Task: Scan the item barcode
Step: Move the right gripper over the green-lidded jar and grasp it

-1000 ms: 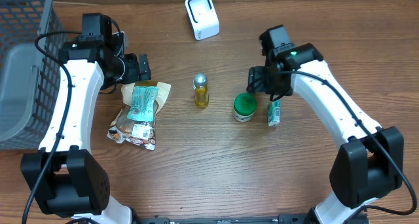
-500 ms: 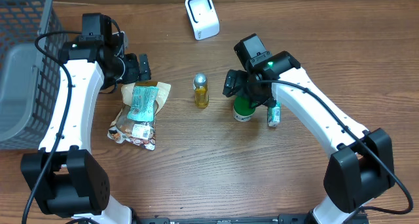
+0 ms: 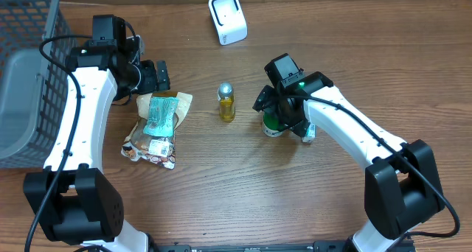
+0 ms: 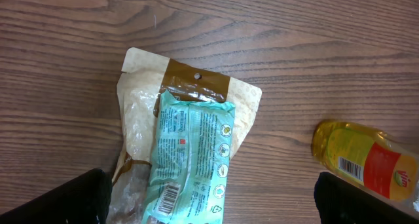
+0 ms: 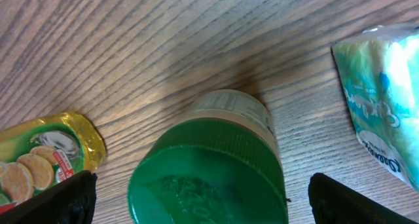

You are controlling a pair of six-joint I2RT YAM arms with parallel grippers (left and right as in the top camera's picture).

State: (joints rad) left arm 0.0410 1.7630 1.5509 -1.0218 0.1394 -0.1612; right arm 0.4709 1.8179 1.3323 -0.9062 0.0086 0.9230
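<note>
Green-lidded jar point(image 3: 272, 125) stands on the worktop point(image 3: 243, 186) right of centre, between a yellow oil bottle point(image 3: 226, 103) and a teal sachet point(image 3: 310, 128). A second ago the right gripper point(image 3: 280, 113) hung over that sachet, to the right of the jar. It has since swung left and now sits directly above the jar, covering most of the lid in the overhead view. Its jaws stand wide, one on each side of the lid, with wood showing in the gaps, so nothing is held.

Nothing on the left has moved. The left gripper point(image 3: 156, 77) hovers with its jaws wide over a mint-green packet point(image 4: 190, 152) that lies on a cream and brown pouch point(image 4: 141, 106).

The worktop is brown wood grain. A white barcode scanner point(image 3: 227, 18) stands at its far edge and a grey wire basket point(image 3: 29, 75) at far left. The right arm reaches inward with its wrist bent down; the left arm stretches forward along the basket.
</note>
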